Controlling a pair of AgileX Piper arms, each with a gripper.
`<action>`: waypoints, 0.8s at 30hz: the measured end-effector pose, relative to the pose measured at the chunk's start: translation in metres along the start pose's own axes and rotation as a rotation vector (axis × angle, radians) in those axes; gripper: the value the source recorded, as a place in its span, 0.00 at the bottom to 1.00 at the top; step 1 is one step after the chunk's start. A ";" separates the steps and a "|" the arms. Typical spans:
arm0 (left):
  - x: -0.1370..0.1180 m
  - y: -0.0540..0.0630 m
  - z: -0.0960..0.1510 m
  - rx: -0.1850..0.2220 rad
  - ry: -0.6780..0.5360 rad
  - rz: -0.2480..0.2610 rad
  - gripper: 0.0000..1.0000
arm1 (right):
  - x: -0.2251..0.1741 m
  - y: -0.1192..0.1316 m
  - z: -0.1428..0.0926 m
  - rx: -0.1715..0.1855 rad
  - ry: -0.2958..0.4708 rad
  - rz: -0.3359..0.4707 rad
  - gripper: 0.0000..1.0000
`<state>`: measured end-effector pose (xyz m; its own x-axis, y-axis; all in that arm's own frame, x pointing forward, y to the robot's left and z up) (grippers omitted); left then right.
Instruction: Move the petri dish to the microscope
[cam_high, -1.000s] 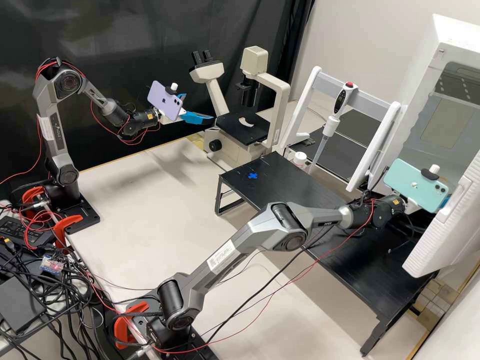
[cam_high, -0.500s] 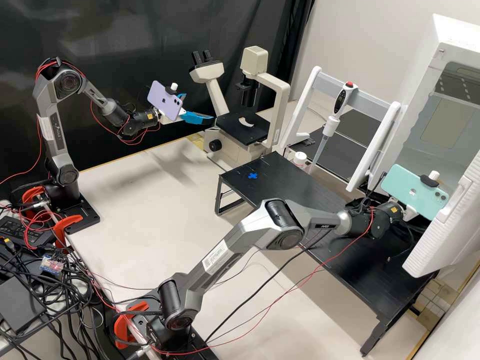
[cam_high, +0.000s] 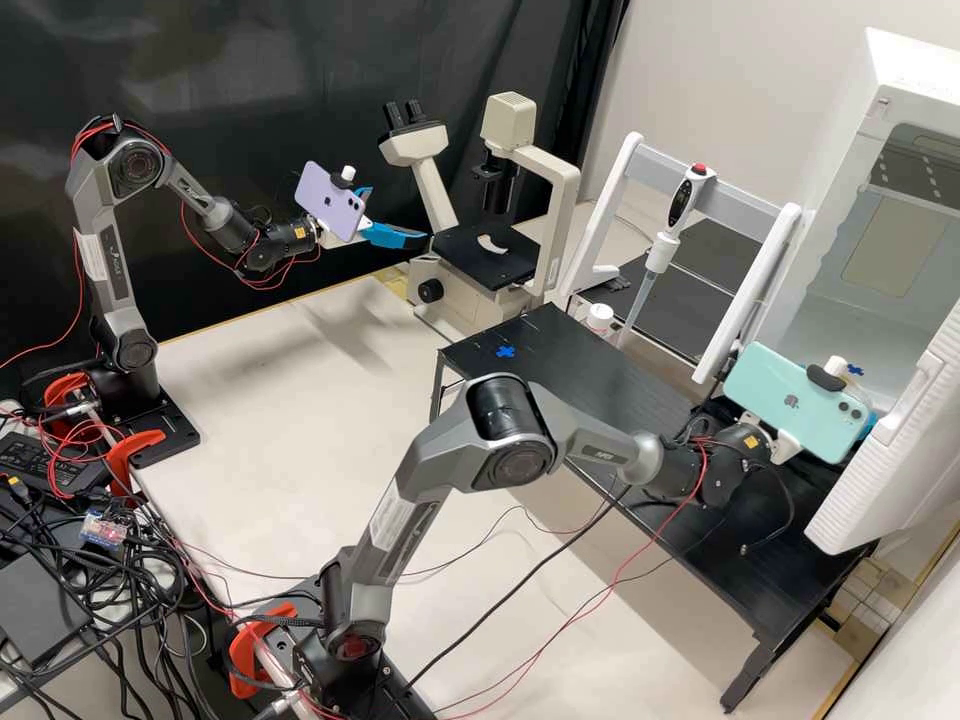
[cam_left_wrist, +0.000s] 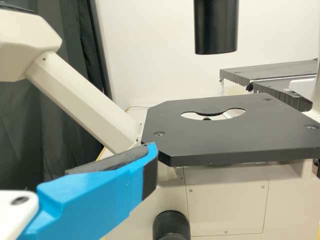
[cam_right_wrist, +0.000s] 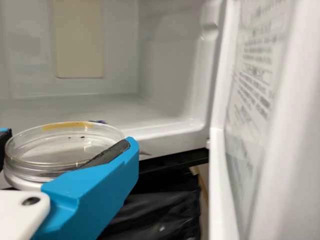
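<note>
Black curtain (cam_high: 250, 70) behind pale desk (cam_high: 280, 390). Right hand (cam_high: 870, 422) closed on the petri dish (cam_right_wrist: 60, 149), at the open mouth of the white cabinet (cam_high: 842, 150). Left hand (cam_high: 398, 214) wide, near the microscope stage (cam_high: 482, 262). Pipette (cam_high: 662, 252) between microscope and cabinet.

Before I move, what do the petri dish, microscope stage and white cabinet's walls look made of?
Petri dish: clear, glossy, rigid; plastic or glass, can't tell which.
Microscope stage: probably painted or anodised metal, satin black; flat plate with crisp cut corners and recessed screws.
White cabinet: likely moulded plastic inside, soft sheen; rounded edges suggest it, coated metal possible.
</note>
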<state>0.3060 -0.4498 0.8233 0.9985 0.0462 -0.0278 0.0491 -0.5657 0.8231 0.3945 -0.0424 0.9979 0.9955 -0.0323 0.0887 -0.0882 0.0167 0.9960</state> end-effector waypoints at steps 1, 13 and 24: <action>0.000 0.000 0.000 0.000 0.000 0.000 1.00 | -0.010 -0.003 -0.001 0.005 0.012 -0.006 0.00; 0.000 0.000 0.000 0.000 0.000 0.000 1.00 | -0.106 -0.037 -0.050 0.046 0.201 -0.040 0.00; 0.000 0.000 0.000 0.000 0.000 0.000 1.00 | -0.154 -0.104 -0.127 -0.044 0.435 -0.180 0.00</action>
<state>0.3060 -0.4498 0.8233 0.9985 0.0462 -0.0278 0.0491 -0.5657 0.8231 0.2544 0.0874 0.8791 0.9173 0.3832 -0.1086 0.0792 0.0917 0.9926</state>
